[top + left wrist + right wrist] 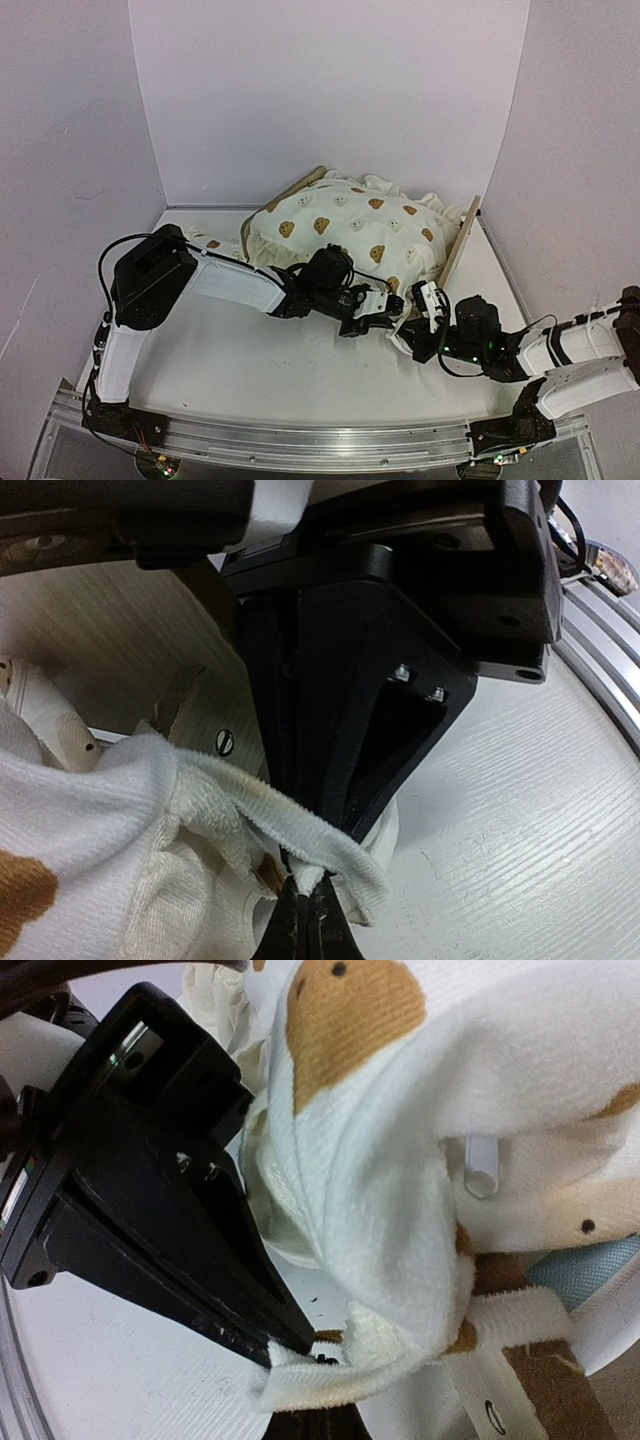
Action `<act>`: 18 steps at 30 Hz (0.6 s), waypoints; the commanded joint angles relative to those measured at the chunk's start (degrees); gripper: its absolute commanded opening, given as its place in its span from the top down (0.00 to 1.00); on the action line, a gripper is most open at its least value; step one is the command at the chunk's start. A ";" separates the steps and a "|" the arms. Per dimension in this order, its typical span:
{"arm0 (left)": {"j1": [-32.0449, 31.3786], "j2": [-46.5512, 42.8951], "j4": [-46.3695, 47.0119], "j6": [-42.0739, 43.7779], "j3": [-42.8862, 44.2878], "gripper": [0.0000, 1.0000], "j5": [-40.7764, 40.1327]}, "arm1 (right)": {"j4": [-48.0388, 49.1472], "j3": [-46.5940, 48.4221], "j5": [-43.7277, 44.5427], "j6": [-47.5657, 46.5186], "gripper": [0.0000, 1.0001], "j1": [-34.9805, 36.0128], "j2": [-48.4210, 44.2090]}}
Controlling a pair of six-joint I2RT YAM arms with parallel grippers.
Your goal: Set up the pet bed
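Ties are your business now. The cushion lies on the bed, and as I judge it you are fastening its near corner to the frame. Your left tool is closed on a white tie, pinched right at its tips, with the strip running back into the cushion. Your right tool is closed too, with a cream strap caught at its tips. I cannot tell whether that strap is the other end of the same tie. The two tools sit tip to tip, nearly touching, low over the table.

The bed stands just beyond both tools, its near corner hidden under the overhanging cushion. In the left wrist view, pale frame wood shows just behind the tool. In the right wrist view, a brown post with blue fabric beside it lies just to the tool's right, with a cream band across it.

The next move probably calls for opening the right tool and closing it again. Keep the motions small and even, because the tools crowd each other. A hard pull could drag the cushion off or shift the bed.
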 commanded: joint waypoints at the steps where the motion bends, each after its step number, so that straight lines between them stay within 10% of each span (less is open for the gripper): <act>1: 0.04 -1.70 3.75 -3.37 1.95 1.00 0.37 | 2.93 4.58 -2.72 -0.50 1.00 0.42 -0.50; 10: 0.68 -4.00 14.64 -18.43 -4.76 1.00 -6.05 | -47.48 20.49 9.45 14.34 0.55 0.40 -7.12; 18: 0.67 -3.20 17.01 -23.12 -5.41 1.00 -6.06 | -59.17 22.92 1.11 20.14 0.39 0.42 -9.07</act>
